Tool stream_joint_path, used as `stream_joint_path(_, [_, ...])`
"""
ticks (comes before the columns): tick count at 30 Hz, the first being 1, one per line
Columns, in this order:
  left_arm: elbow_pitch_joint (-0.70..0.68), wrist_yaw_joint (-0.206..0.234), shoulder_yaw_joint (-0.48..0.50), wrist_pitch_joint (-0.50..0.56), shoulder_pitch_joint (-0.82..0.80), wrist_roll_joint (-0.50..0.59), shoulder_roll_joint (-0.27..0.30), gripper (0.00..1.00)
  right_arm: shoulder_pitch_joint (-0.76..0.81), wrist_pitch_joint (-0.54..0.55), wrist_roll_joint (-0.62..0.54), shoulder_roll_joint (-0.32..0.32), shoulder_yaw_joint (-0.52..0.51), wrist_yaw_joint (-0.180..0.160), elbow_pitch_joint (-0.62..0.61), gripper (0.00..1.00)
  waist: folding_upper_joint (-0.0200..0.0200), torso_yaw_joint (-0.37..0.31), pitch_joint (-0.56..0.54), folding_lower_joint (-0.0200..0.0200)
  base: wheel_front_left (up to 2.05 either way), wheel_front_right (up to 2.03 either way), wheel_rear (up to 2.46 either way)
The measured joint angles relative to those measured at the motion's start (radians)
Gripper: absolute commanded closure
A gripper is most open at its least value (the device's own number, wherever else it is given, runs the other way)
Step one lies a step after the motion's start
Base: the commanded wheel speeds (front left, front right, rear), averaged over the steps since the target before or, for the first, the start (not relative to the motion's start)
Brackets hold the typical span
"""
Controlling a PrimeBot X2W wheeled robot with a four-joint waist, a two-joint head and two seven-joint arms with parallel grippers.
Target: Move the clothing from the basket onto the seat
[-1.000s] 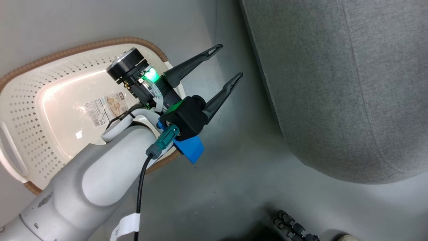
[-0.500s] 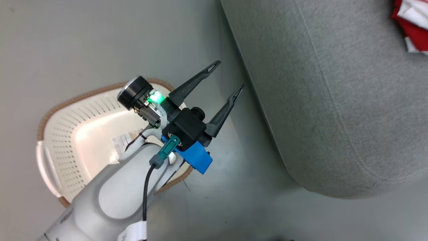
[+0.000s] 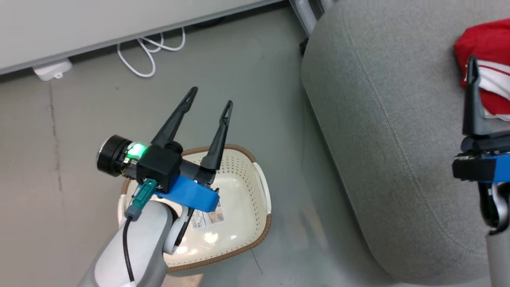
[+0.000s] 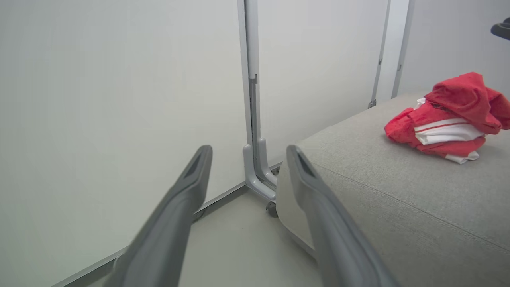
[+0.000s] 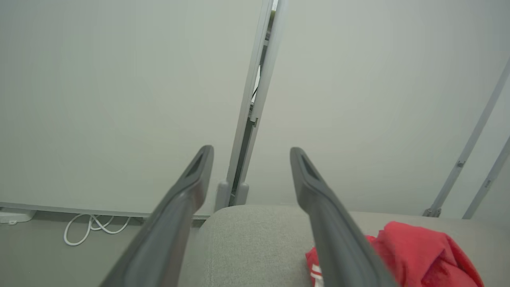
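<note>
The clothing (image 3: pixel 489 42), a crumpled red heap with white stripe trim, lies on the grey seat (image 3: pixel 378 119), the cream basket (image 3: pixel 244 171) stands on the floor beside the seat, and the left gripper (image 3: pixel 211 97) above the basket and the right gripper (image 5: pixel 251 150) near the clothing both have their fingers apart, gripping nothing.

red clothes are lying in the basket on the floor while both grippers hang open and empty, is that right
No. The red clothes lie on the grey seat, not in the basket: the left wrist view shows them heaped there, and the head view shows no clothes in the basket on the floor. The left gripper and right gripper are indeed open and empty.
</note>
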Motion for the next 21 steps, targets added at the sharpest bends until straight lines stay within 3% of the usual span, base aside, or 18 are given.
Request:
stream_joint_path(9, [-0.030, 0.005, 0.219, -0.001, 0.173, 0.042, -0.053, 0.00, 0.086, 0.000, 0.000, 0.044, 0.126, 0.000, 0.010, 0.00, 0.0000, 0.090, -0.149, 0.0000, 0.00, 0.00, 0.00])
stream_joint_path(21, [-0.053, -0.058, 0.412, -0.001, 0.383, 0.093, -0.125, 0.00, 0.272, 0.000, 0.035, 0.095, 0.125, 0.000, 0.046, 0.00, 0.0000, 0.162, -0.307, 0.0000, 0.00, 0.00, 0.00])
